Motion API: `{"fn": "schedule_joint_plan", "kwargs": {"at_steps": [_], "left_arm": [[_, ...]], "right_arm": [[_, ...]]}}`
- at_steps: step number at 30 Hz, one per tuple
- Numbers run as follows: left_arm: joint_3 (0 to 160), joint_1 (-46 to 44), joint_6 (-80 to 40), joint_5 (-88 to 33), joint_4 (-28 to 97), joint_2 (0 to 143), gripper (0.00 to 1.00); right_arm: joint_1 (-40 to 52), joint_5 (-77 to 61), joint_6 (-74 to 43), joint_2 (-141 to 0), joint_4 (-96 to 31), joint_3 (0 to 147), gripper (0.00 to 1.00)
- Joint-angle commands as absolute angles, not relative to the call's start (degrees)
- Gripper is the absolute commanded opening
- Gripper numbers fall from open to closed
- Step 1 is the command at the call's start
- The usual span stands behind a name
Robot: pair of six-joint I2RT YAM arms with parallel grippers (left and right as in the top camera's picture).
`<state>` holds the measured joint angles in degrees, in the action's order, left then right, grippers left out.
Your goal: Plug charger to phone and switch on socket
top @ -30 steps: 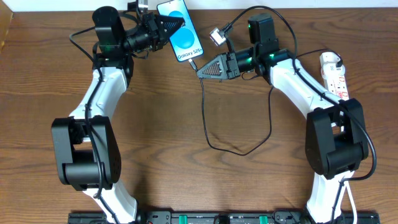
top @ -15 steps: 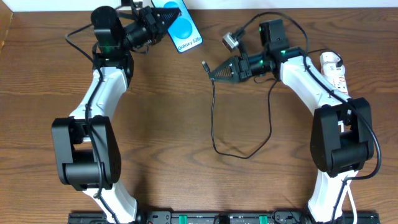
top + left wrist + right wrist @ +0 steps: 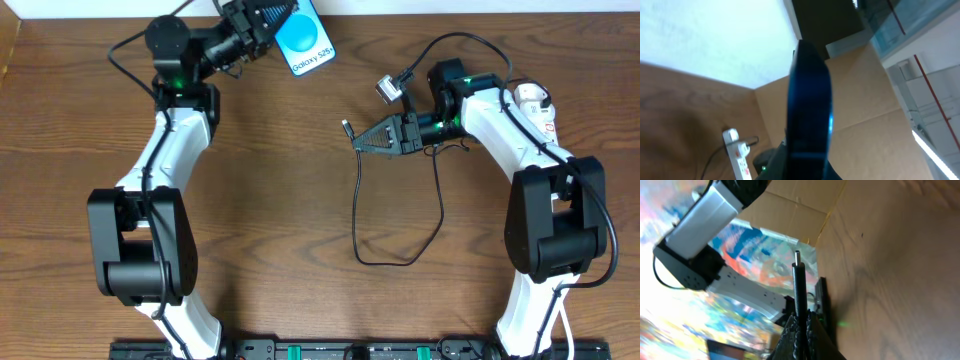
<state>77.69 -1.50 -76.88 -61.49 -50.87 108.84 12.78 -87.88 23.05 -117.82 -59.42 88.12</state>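
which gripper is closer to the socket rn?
Right. The right gripper, shut on the charger, is near the middle of the table, with the socket at its right edge. The left gripper, holding the phone, is at the back edge, left of centre, farther away.

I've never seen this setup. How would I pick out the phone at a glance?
Look along the far edge of the brown wooden table, on the left arm's side. There the left end effector grips a slim rectangle, the phone. Its bright blue screen sets it apart from the thin black cable and the white power strip.
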Motion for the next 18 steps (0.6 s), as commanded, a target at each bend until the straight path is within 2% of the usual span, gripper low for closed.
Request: {"fn": "schedule_joint_plan", "kwargs": {"at_steps": [1, 7, 18], "left_arm": [[78.9, -3.7, -77.8, -60.9, -49.4, 107.5, 0.07], [78.9, -5.2, -77.5, -56.5, -46.2, 107.5, 0.07], [78.9, -4.4, -77.4, -56.0, -36.9, 107.5, 0.07]], "right_arm": [[12.9, -89.5, 21.8, -117.4, -55.7, 88.4, 0.01], [12.7, -89.5, 10.0, -117.1, -45.7, 89.1, 0.01], [12.1, -89.5, -14.0, -116.0, -20.8, 89.3, 0.01]]}}
